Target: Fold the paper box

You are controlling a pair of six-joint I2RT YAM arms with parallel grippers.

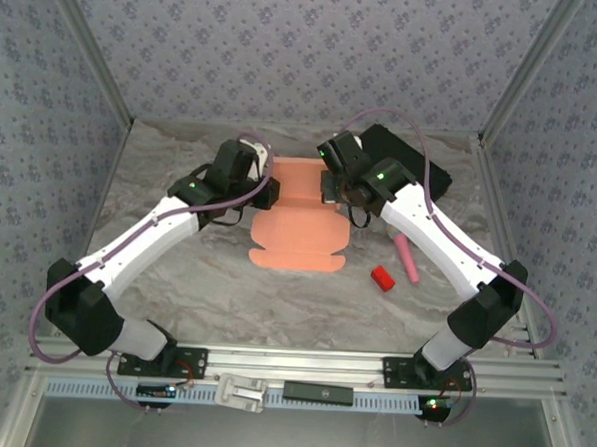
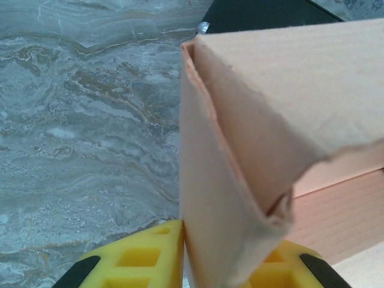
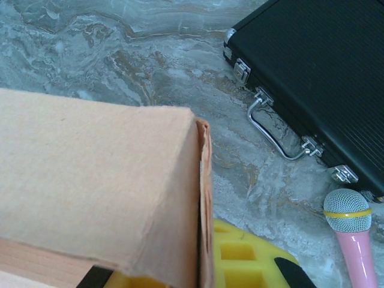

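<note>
The paper box (image 1: 298,234) is salmon-orange cardboard lying in the middle of the table, its near part flat and its far side walls folded up. My left gripper (image 1: 265,192) is at its far left wall and my right gripper (image 1: 332,190) is at its far right wall. In the left wrist view the raised double wall of the paper box (image 2: 270,90) stands between the yellow fingers (image 2: 144,258) of the left gripper (image 2: 222,264), not yet pinched. In the right wrist view the right gripper (image 3: 192,270) is shut on the right wall of the paper box (image 3: 90,168), beside one yellow finger (image 3: 246,258).
A black case (image 1: 422,165) with metal latches lies at the back right, close behind the right gripper. A pink toy microphone (image 1: 407,259) and a small red block (image 1: 382,279) lie right of the box. Patterned walls enclose the marbled table (image 1: 175,287).
</note>
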